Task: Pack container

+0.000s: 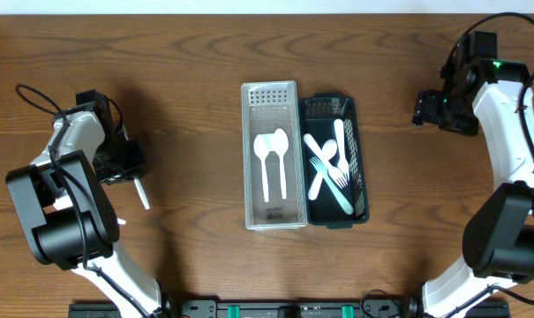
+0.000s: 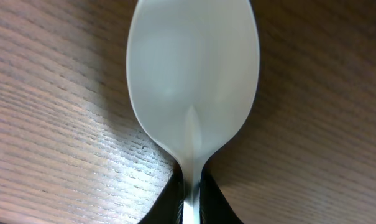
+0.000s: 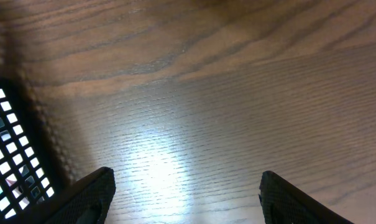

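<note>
White plastic spoon [image 2: 192, 81], smooth oval bowl, against grained wooden table [image 2: 51, 124]

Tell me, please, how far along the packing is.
Done: two white spoons lie in the clear tray, and forks and other white cutlery sit in the dark tray. In hand: the left gripper pinches a third spoon over the table. Left: probably placing it on the table. The right gripper is open and empty.

Robotics lab: cabled left arm [image 1: 62, 216] and right arm [image 1: 514, 146] flank a wood-grain table [image 1: 196, 71]; mounting rail [image 1: 275, 310] at its front edge.
</note>
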### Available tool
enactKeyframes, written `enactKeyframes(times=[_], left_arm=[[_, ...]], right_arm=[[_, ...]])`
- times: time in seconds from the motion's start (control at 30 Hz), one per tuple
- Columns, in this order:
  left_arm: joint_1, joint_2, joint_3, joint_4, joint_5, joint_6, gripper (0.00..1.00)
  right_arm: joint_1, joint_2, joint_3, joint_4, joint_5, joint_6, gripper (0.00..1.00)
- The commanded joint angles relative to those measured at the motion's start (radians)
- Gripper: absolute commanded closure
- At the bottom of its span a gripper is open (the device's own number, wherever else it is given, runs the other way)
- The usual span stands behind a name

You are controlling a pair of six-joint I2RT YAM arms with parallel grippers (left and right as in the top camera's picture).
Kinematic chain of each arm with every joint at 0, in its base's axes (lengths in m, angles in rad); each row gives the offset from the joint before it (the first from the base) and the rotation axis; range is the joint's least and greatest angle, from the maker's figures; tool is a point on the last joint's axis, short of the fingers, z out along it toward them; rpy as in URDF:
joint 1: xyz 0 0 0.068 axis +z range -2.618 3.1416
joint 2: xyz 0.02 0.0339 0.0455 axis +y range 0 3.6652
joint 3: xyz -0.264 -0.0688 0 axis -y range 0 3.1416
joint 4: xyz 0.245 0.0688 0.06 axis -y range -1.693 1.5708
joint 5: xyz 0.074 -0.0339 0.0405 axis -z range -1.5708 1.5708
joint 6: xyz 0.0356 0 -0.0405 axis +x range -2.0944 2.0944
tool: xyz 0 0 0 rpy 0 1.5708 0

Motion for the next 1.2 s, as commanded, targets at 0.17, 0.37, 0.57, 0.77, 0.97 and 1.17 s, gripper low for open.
enactKeyframes(times=[0.17,0.37,0.57,0.77,0.97,1.17], left_arm=[[-0.082,-0.147,0.048,-0.072,0.011,0.007,0.94],[-0.298,-0.358,0.145,-0.180,0.013,-0.071,0.94],[-0.608,-0.447,0.195,-0.141,0.014,-0.183,0.94],[-0.841,-0.359,0.194,-0.058,0.014,-0.246,0.94],[-0.895,-0.183,0.194,-0.012,0.016,-0.278,0.94],[-0.895,-0.091,0.194,0.011,0.014,-0.253,0.92]], right_arm=[[-0.001,0.000,-0.003,-0.001,0.000,-0.008,0.23],[-0.001,0.000,-0.003,0.000,0.000,-0.008,0.23],[-0.001,0.000,-0.003,0.000,0.000,-0.008,0.23],[-0.001,0.000,-0.003,0.000,0.000,-0.008,0.23],[-0.001,0.000,-0.003,-0.001,0.000,-0.008,0.22],[-0.001,0.000,-0.003,-0.002,0.000,-0.008,0.23]])
